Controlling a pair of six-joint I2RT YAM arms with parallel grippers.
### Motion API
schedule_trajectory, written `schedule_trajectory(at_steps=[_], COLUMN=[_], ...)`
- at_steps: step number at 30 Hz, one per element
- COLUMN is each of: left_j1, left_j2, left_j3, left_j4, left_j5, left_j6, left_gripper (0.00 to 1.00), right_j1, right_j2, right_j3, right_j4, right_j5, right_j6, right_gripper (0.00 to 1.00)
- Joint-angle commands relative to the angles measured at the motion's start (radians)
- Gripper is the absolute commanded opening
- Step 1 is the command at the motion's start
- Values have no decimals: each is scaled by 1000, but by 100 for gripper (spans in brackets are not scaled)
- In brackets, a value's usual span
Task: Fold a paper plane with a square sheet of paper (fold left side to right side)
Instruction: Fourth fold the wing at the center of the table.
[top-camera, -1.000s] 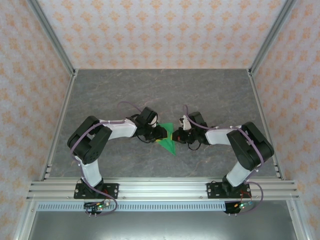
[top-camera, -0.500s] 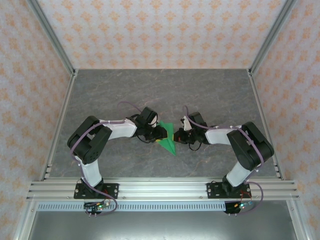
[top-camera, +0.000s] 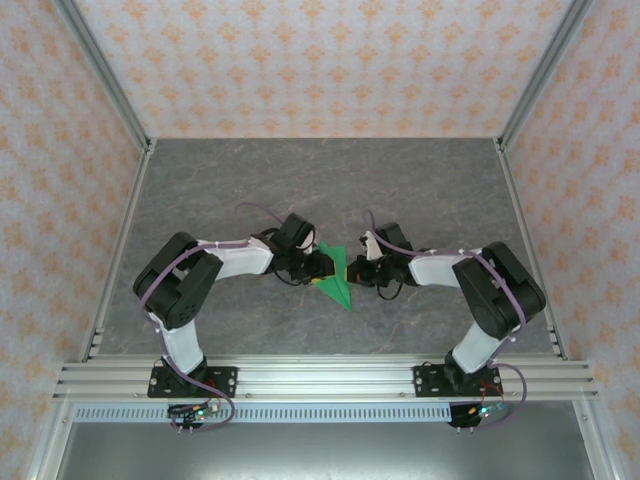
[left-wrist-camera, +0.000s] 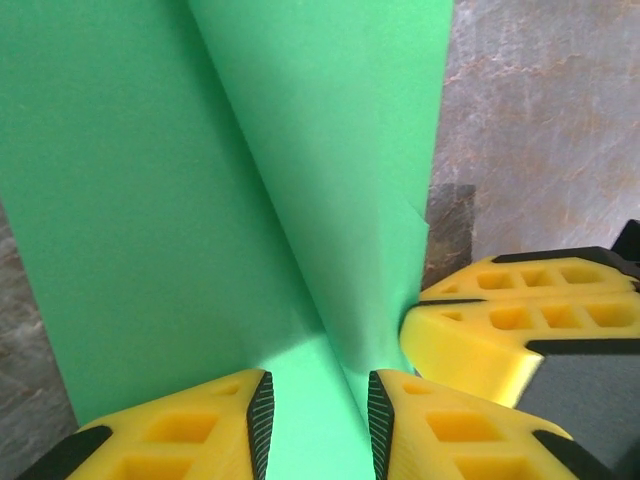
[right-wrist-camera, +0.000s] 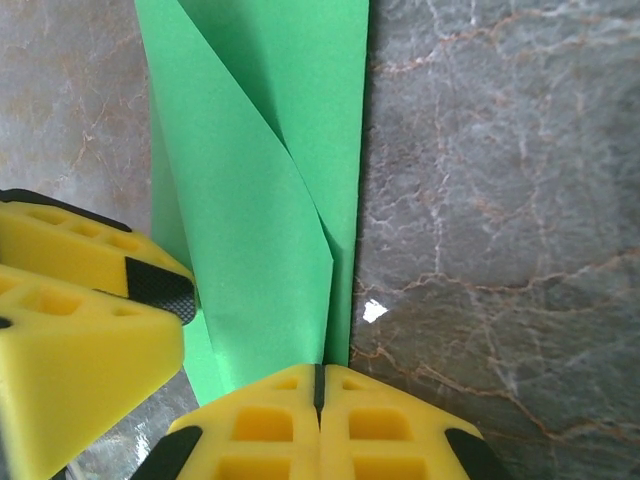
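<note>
The green paper (top-camera: 339, 286) lies folded at the centre of the grey marbled table (top-camera: 250, 180), between the two arms, with its pointed end toward the near edge. In the overhead view the right claw is at the right edge of the paper, and part of the paper's left side is covered by the left claw (top-camera: 321, 266). The paper's outline there cannot be made out, and both claws are too small in that view to read their state. In the left wrist view the left claw's fingers (left-wrist-camera: 205, 430) stand narrowly apart. Flat paper shows in the gap between the pads, and a raised flap runs down to the inner face of the right-hand finger. Whether the finger touches that flap cannot be determined. The paper runs off the top and left edges of this view, so its full shape is cut off. The right claw's yellow fingers enter from the right, at the edge of the flap. In the right wrist view the right claw's fingers (right-wrist-camera: 260, 420) are closed together, seam to seam, with their tips against the paper where two layers overlap. Whether a layer is pinched between them is hidden by the fingertips. The far end of the paper leaves this view at the top. The paper surface is plain green.
</note>
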Motion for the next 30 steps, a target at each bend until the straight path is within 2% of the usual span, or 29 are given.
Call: schedule_trajectory(at_steps=[1, 6, 11, 20, 30], left_j1=[1, 1, 1, 2, 1], left_j2=[-69, -63, 1, 101, 139], left_j3=[25, 74, 119, 184, 136], left_j4=[-24, -66, -72, -86, -80], left_j5=[-7, -10, 7, 6, -22], left_j6=[21, 40, 49, 64, 61], left_gripper=[32, 25, 22, 21, 21], right_j1=[16, 29, 29, 34, 38], right_j2=[59, 75, 72, 70, 68], right_j3=[-2, 1, 2, 10, 22], right_j4=[-94, -101, -112, -142, -176], right_j5=[79, 105, 114, 129, 142], right_j6=[-34, -29, -32, -46, -66], right_gripper=[3, 3, 3, 3, 3])
